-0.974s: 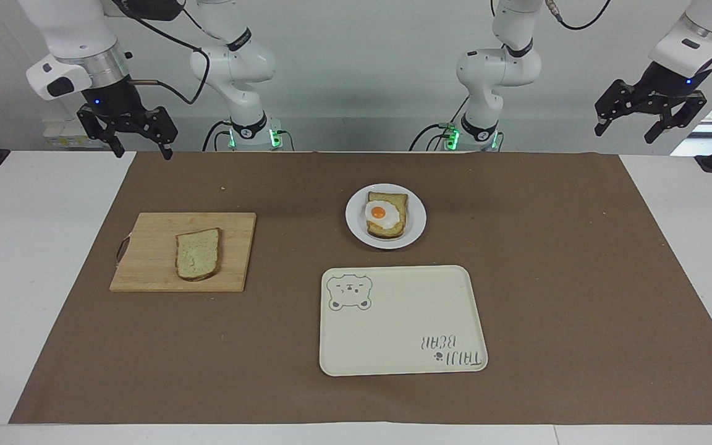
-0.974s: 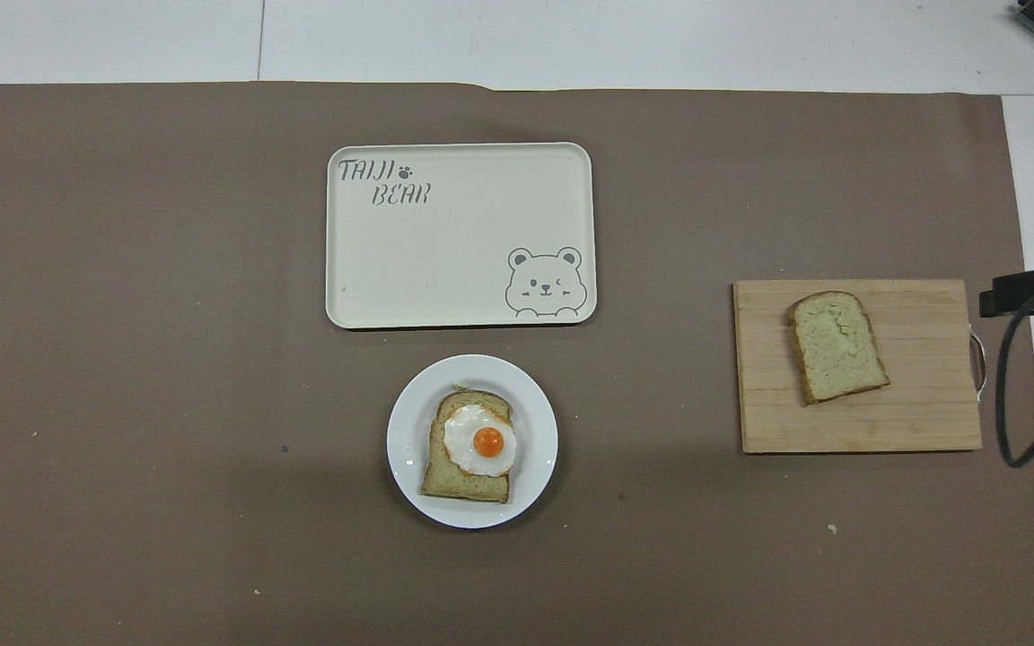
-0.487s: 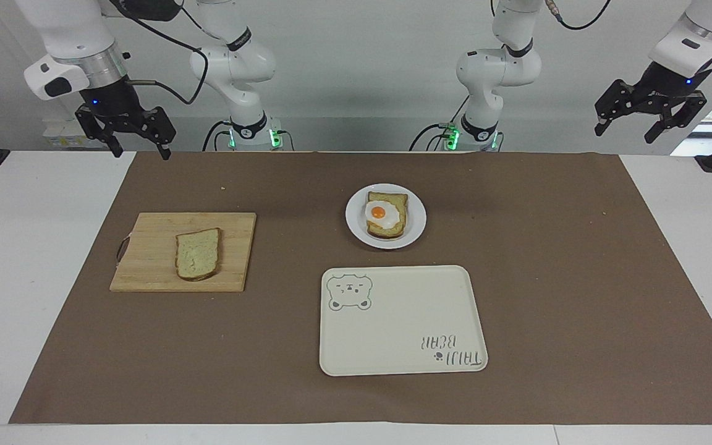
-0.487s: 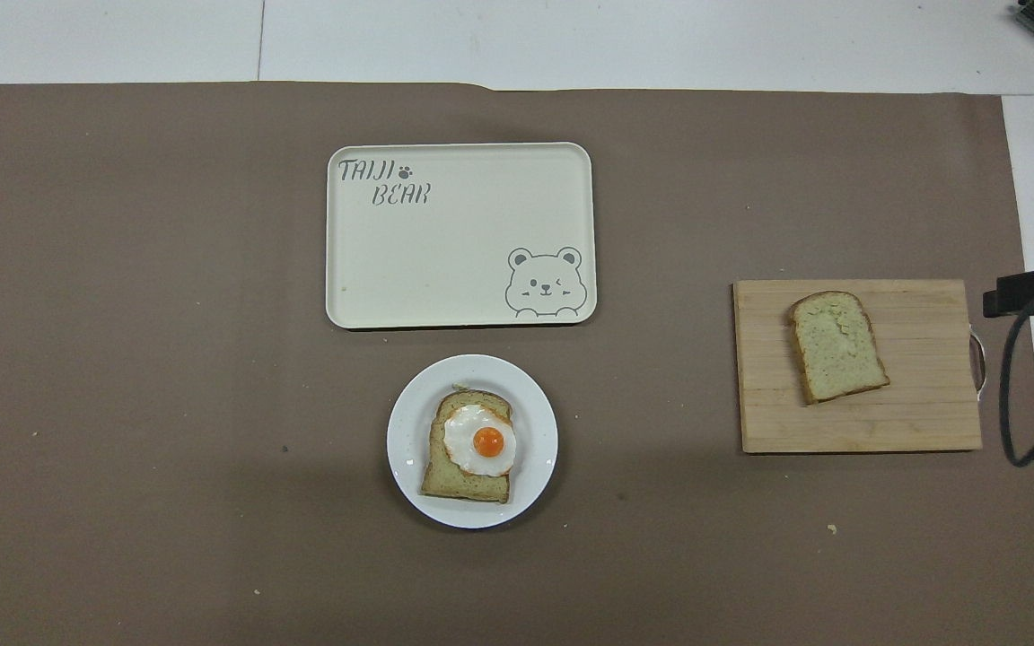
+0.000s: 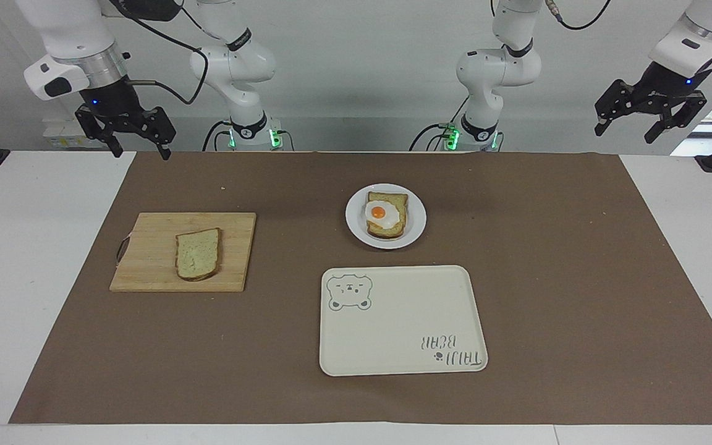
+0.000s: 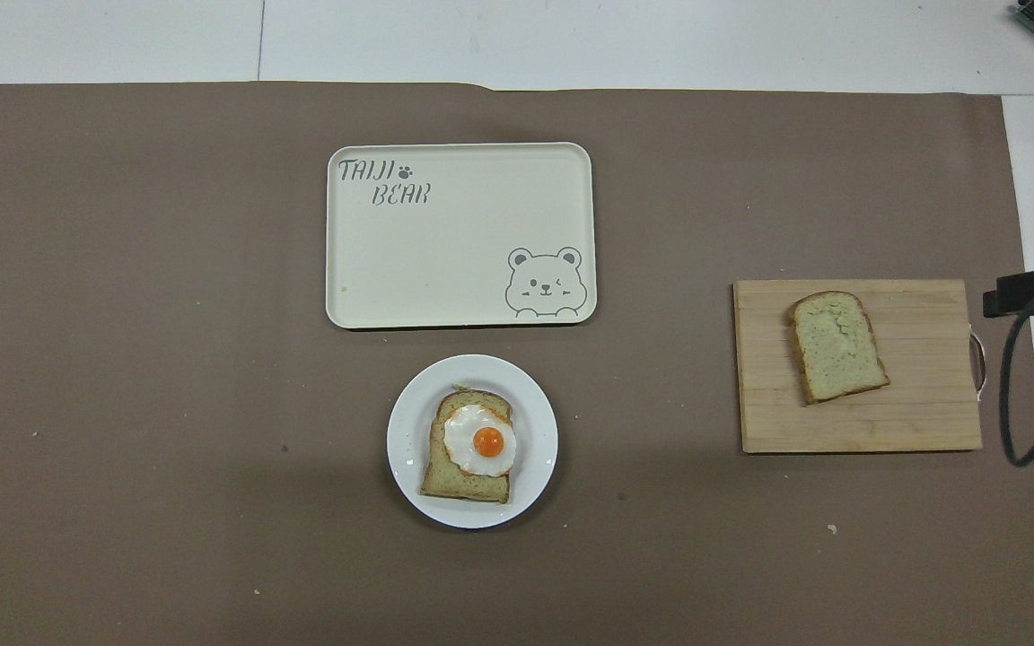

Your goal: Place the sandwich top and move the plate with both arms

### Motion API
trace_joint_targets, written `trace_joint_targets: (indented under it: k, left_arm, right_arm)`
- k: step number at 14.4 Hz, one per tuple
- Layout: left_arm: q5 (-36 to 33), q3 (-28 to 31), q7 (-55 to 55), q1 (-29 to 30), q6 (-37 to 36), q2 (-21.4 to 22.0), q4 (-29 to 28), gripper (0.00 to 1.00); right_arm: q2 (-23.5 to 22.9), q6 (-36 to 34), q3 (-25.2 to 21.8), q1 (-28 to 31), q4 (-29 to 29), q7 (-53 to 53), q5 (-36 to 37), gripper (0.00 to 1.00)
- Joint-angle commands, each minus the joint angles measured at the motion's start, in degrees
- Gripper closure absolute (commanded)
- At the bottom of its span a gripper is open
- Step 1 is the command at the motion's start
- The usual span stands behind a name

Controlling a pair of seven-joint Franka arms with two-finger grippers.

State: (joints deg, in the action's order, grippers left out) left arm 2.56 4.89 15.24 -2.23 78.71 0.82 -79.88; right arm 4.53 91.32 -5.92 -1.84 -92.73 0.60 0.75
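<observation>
Since a second ago, almost nothing has moved: every object on the table sits just where it did. We see both arms raised and waiting at the robots' edge of the table. Our right gripper hangs in the air over the edge of the brown mat (image 5: 578,278) at the right arm's end, its jaws spread and holding nothing. Our left gripper (image 5: 640,123) hangs in the air past the mat's edge at the left arm's end, its jaws also spread and empty. The sandwich top (image 6: 836,346), a plain speckled slice with a brown crust, lies flat on a wooden cutting board (image 6: 921,422) toward the right arm's end of the table, touched by neither gripper. The plate (image 6: 409,422), small, round and white, sits near the middle of the mat and carries a bread slice (image 6: 454,483) with a fried egg (image 6: 481,440) on top. Just beside the plate, farther from the robots, lies a cream rectangular tray (image 6: 445,269) with a bear drawing in one corner and lettering in the corner diagonally across from it. The plate and the cutting board are well apart.
</observation>
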Motion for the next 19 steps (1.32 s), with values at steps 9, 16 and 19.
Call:
trace_joint_targets:
  k: [9,16,19]
  left_arm:
    - [-0.8,-0.6,-0.5,0.6,-0.7,0.9,-0.6,0.0]
    - [-0.8,-0.6,-0.5,0.6,-0.8,0.9,-0.6,0.0]
    - [-0.7,-0.6,-0.5,0.6,-0.7,0.9,-0.6,0.0]
  right_arm:
    - [0.5,1.1,0.2,0.7,-0.8,0.8,-0.8,0.0]
    - [1.3,1.1,0.2,0.6,-1.9,1.0,-0.8,0.0]
    - [1.2,1.2,0.1,0.7,-1.9,1.0,-0.8,0.0]
